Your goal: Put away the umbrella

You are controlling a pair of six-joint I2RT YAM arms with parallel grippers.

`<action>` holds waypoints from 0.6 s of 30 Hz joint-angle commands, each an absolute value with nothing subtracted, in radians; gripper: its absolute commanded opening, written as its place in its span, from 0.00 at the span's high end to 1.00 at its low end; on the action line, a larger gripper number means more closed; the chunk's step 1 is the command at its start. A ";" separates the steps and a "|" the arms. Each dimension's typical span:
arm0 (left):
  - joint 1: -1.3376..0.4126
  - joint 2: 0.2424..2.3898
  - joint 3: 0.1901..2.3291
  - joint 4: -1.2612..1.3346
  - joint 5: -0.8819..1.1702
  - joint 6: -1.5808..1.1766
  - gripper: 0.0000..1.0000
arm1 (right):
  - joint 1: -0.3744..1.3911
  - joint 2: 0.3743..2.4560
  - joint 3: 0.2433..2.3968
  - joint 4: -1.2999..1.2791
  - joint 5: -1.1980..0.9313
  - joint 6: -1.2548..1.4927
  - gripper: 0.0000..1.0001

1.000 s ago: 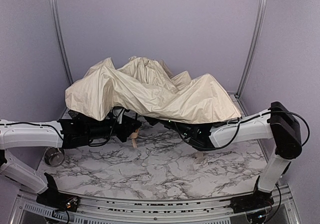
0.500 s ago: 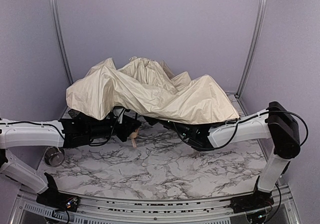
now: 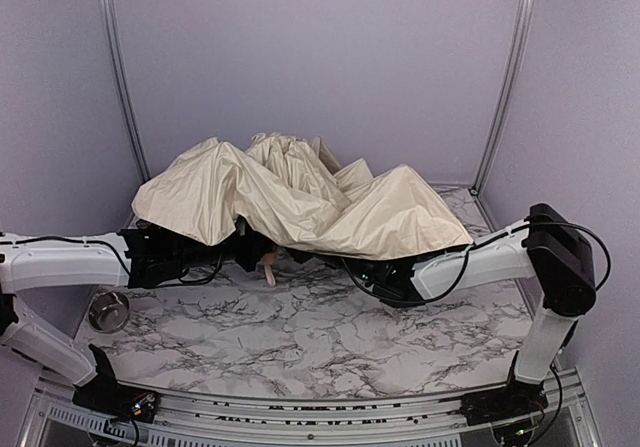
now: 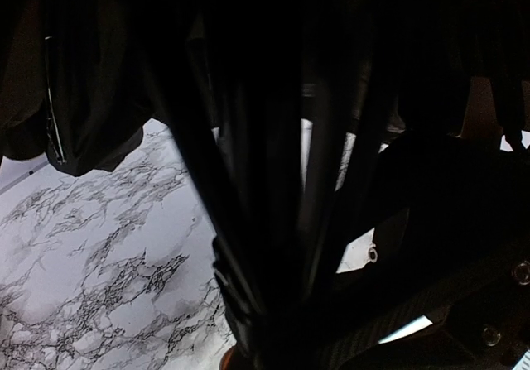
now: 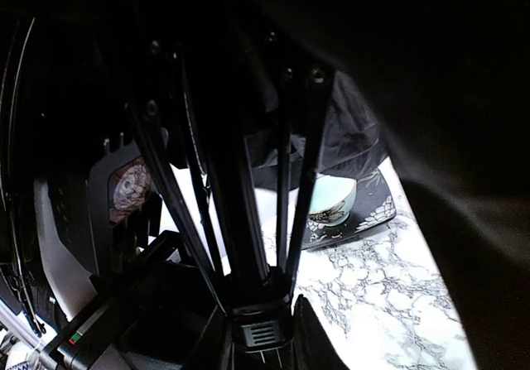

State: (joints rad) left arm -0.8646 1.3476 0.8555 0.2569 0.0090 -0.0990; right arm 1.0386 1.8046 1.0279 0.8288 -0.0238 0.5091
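Cream-beige fabric of the umbrella [image 3: 300, 192] sprawls half-collapsed along the worktop's [image 3: 330, 352] far side. It spreads left to right, and its tan handle [image 3: 268, 265] pokes toward the near edge. The right wrist view shows black ribs [image 5: 170, 196] meeting at a runner [image 5: 258, 330] pinched by the right fingers [image 5: 305, 337], with a pale bowl [image 5: 333, 198] beyond. Under the canopy the left fingers are hidden, closed on what I cannot tell. A steel bowl [image 3: 108, 312] sits near the left edge.

I'm seeing the umbrella [image 3: 300, 202] as creased, faintly shiny cream cloth, the tabletop [image 3: 330, 342] looking smooth and marble-patterned, the small bowl [image 3: 108, 313] gleaming like polished metal.
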 commanded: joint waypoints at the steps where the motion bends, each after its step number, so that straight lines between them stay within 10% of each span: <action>1: -0.834 1.267 0.989 0.747 -0.049 -0.089 1.00 | 1.088 1.867 0.947 0.460 -0.088 0.523 0.96; 10: -0.836 1.296 0.878 0.723 -0.044 -0.117 1.00 | 1.025 1.807 0.997 0.503 -0.142 0.528 1.00; 18: -0.887 1.402 0.847 0.482 0.023 -0.008 0.75 | 0.891 1.716 0.983 0.735 -0.145 0.572 1.00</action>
State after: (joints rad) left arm -0.8623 1.3800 0.8162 0.4000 0.0380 -0.0856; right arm 0.9417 1.7496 0.9997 0.7460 -0.1165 0.5426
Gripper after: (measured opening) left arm 0.212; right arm 0.192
